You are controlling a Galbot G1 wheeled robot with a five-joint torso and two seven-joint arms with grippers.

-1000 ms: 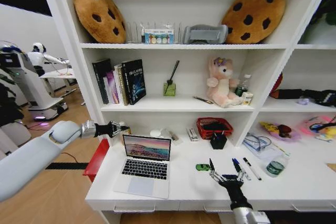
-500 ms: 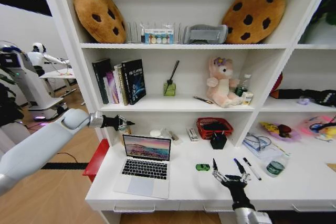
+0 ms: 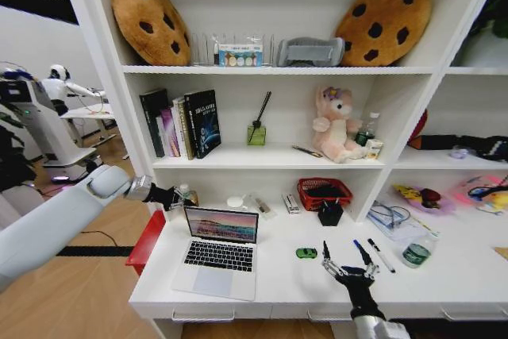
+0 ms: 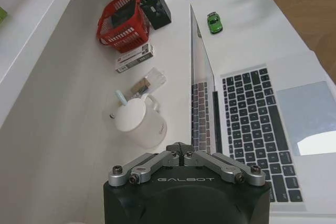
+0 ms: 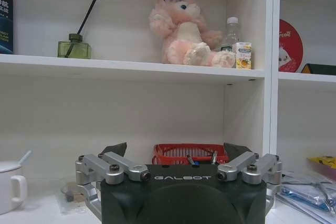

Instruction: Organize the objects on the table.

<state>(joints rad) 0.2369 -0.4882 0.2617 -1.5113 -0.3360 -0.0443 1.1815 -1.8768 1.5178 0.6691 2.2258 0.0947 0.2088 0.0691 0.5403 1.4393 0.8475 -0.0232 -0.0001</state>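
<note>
The silver laptop (image 3: 218,252) stands open at the left of the white table (image 3: 278,285). My left gripper (image 3: 182,196) hangs shut just behind the screen's upper left corner; in the left wrist view its jaws (image 4: 180,149) meet above the lid edge of the laptop (image 4: 252,129). A tiny green toy car (image 3: 306,253) (image 4: 213,22) sits right of the laptop. My right gripper (image 3: 344,256) is open near the table's front edge, between the car and the pens (image 3: 373,253). A dark-green round container (image 3: 415,254) stands further right.
Behind the laptop are a white mug (image 4: 139,121), a small box and a red mesh basket (image 3: 324,193) (image 4: 123,22) with a black pen holder (image 3: 330,213) beside it. Papers and glasses lie at the right. Shelving rises close behind the table.
The left gripper has dropped slightly and drawn back to the left behind the laptop screen. The right gripper has barely moved.
</note>
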